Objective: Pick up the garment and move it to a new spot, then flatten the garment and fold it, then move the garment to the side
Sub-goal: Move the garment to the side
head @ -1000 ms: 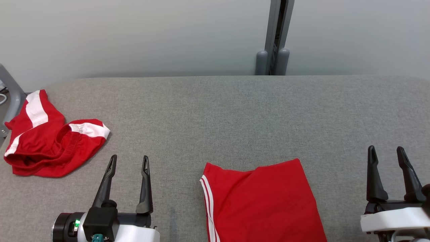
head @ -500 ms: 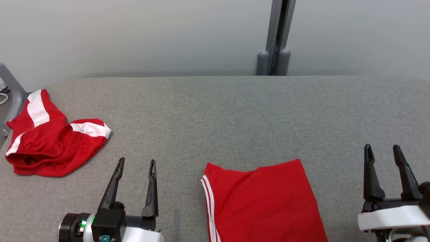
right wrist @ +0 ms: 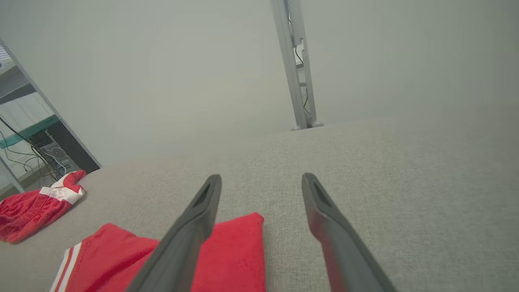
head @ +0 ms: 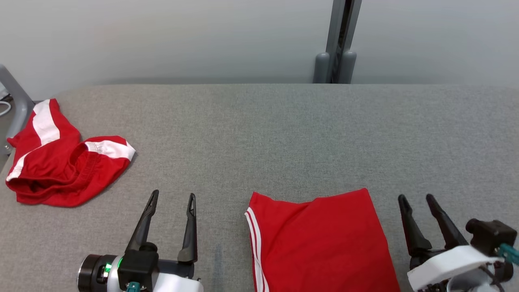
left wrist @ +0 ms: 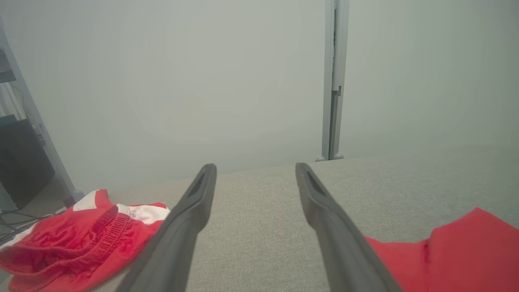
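Btwn left gripper [head: 172, 195] & right gripper [head: 415, 197], folded garment [head: 320, 239] lies flat.

Folded garment [head: 320, 243] lies right of crumpled shorts [head: 56, 170]

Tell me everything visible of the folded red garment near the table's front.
The folded red garment looks like soft sports cloth, with two thin white stripes down its left edge. It lies flat in a neat, roughly rectangular fold, with a slight crease at its far edge; its near end is cut off in the head view. It rests on the grey fabric-covered table between the open left gripper and open right gripper, and neither touches it.
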Robot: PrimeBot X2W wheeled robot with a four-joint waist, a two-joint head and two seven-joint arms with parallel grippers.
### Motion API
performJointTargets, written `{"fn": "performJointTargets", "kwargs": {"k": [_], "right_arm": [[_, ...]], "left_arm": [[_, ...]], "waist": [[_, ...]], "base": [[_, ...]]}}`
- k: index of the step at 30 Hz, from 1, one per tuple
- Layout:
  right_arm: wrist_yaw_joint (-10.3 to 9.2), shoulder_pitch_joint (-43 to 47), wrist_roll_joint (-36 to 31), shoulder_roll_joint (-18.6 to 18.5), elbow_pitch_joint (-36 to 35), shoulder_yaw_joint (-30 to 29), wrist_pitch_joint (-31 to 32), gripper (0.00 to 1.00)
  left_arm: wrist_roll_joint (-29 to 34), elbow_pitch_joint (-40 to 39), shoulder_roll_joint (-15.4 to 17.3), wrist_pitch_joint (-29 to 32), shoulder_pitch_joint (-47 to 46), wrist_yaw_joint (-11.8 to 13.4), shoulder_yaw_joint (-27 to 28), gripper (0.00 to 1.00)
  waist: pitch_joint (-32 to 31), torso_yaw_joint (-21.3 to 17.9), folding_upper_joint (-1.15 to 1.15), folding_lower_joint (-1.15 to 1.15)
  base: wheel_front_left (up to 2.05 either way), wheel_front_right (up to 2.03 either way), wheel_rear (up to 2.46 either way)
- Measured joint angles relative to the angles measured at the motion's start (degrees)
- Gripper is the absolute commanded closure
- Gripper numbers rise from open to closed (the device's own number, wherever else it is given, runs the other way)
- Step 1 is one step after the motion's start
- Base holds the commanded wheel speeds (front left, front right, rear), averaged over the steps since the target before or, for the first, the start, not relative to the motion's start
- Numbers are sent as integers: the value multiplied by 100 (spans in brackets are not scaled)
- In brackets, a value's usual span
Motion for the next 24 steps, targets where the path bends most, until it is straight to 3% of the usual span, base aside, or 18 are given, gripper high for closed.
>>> {"fn": "performJointTargets", "kwargs": {"k": [1, 6, 11, 22, 23, 24], "right_arm": [[0, 0, 0, 0, 0, 0, 0, 0], [-1, -268, 1109, -746, 208, 909, 940, 0], [-2, -492, 1844, -1185, 413, 1318, 1616, 0], [-1, -899, 2651, -1357, 605, 2030, 2288, 0], [-1, -928, 2677, -1357, 612, 2093, 2302, 55], [-1, -977, 2702, -1362, 620, 2164, 2309, 87]], "left_arm": [[0, 0, 0, 0, 0, 0, 0, 0], [-21, 187, 2, 0, -127, -64, -31, 0], [-31, 216, -1, 0, -303, -70, -116, 0], [-44, 269, 0, 0, -449, -69, -223, 0], [-44, 276, 0, 0, -449, -69, -227, 0], [-45, 282, -1, 0, -449, -69, -234, 0]], "waist": [[0, 0, 0, 0], [239, 51, 0, 0], [464, 156, 0, 0], [658, 460, 0, 0], [657, 475, 0, 0], [655, 486, 0, 0]], "base": [[0, 0, 0], [0, 0, 0], [0, 0, 0], [0, 0, 0], [0, 0, 0], [0, 0, 0]]}}
